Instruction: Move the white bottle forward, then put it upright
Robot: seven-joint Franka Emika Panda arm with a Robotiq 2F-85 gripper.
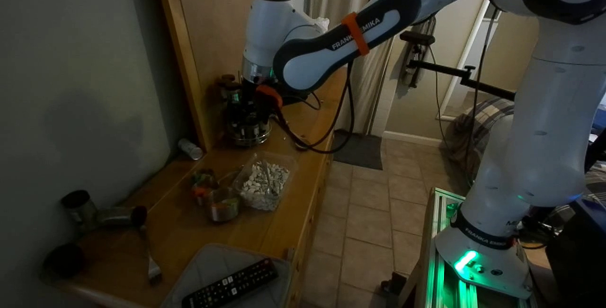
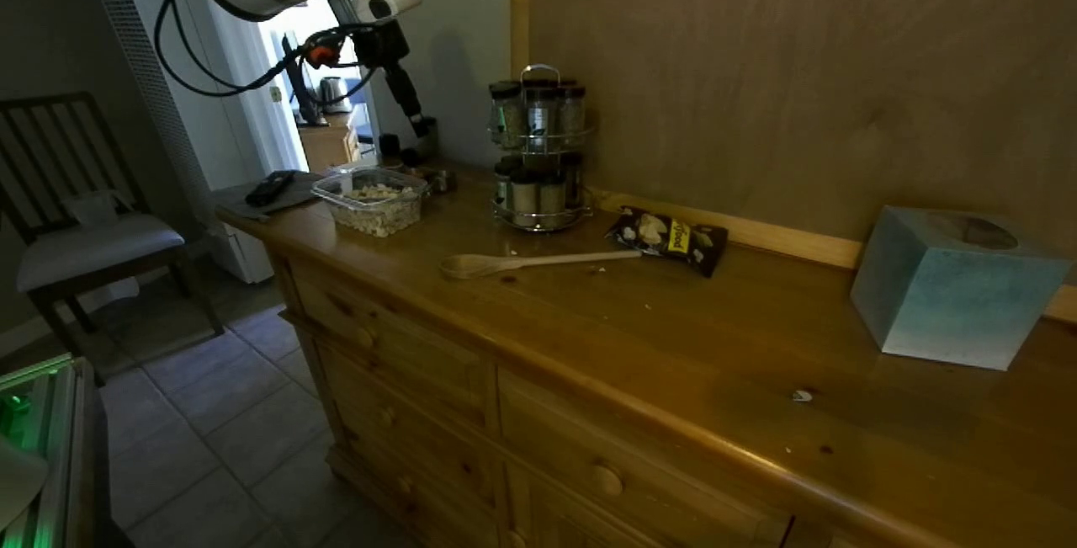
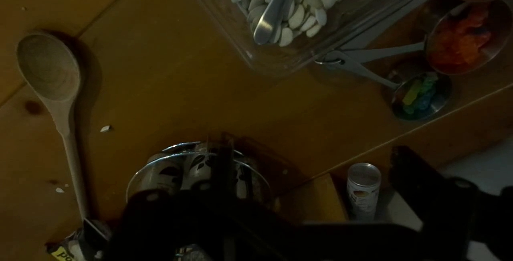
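The white bottle, a white cylinder with a silver end, lies on its side by the wall, just past the edge of the wooden panel, in an exterior view [image 1: 190, 149]. In the wrist view the white bottle [image 3: 363, 191] shows between my two fingers, farther off, its silver end facing the camera. I cannot make it out in the remaining exterior view. My gripper [image 3: 312, 154] is open and empty, its dark fingers wide apart. It hangs above the dresser in an exterior view [image 2: 412, 114]. In an exterior view [image 1: 253, 104] it is dark against the spice rack, fingertips unclear.
A two-tier spice rack [image 2: 541, 148] stands close to the gripper, below the left finger in the wrist view. A clear tub of seeds [image 1: 265, 180], measuring cups [image 1: 222, 204], a wooden spoon [image 2: 538, 262], a snack bag [image 2: 669, 238] and a tissue box [image 2: 951, 287] are on the dresser.
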